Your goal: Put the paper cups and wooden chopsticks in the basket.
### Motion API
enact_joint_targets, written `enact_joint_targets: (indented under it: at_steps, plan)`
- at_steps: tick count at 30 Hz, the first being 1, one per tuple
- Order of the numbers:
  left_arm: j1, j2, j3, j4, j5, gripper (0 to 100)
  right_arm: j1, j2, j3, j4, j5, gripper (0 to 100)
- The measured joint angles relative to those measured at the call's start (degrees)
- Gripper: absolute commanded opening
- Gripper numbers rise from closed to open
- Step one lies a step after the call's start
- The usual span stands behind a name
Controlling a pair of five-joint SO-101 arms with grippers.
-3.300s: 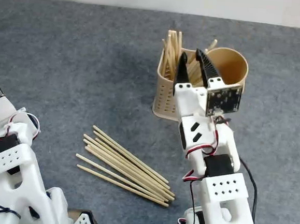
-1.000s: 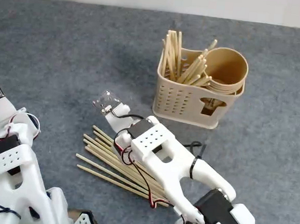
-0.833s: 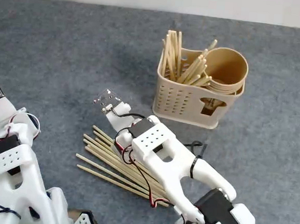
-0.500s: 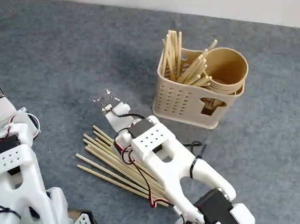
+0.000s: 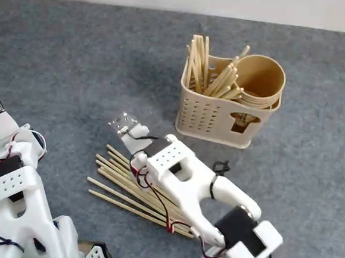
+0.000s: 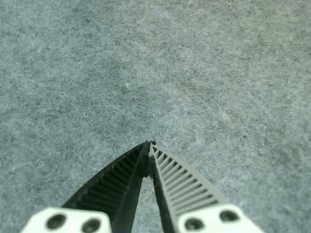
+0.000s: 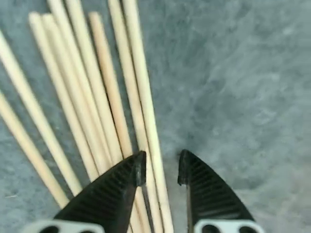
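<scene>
The loose pale wooden chopsticks (image 5: pixel 117 181) lie in a fanned bunch on the grey fuzzy table cover (image 5: pixel 76 61). They are well apart from the cream plastic basket with little holes (image 5: pixel 212 117), which stands farther back. The basket already holds a bunch of upright wooden chopsticks (image 5: pixel 199 56) and a stack of tan paper cups (image 5: pixel 261 76). A few seconds ago the white right arm (image 5: pixel 180 177) was up at the basket with its gripper over it. Since then it has swung back and bent down over the loose bunch, and in the last half second it has shifted a bit more. I think one load was dropped off and the arm is going for the next sticks, so the job looks partly done. The high view shows the basket and the whole bunch, but there the arm hides its own tips. The right wrist view fills that in: the right gripper (image 7: pixel 160 167) has its two black fingers a little apart, just above the sticks, with two sticks running under the gap and nothing held yet. The left wrist view shows the left gripper (image 6: pixel 149 145) with its fingers pressed together on nothing, over bare grey cover.
</scene>
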Motion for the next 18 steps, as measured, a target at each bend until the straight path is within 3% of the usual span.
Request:
enact_joint_targets:
  at_steps: [4,11,18]
  plan:
    - [0.00,0.00,0.00,0.00,0.00,1,0.00,3.34,-3.34,0.18,-0.09,12.2]
    - [0.00,0.00,0.00,0.00,0.00,1,2.02,3.87,-3.87,0.18,0.18,2.2]
    - [0.00,0.00,0.00,0.00,0.00,1,2.81,3.96,-4.22,0.35,4.48,0.5]
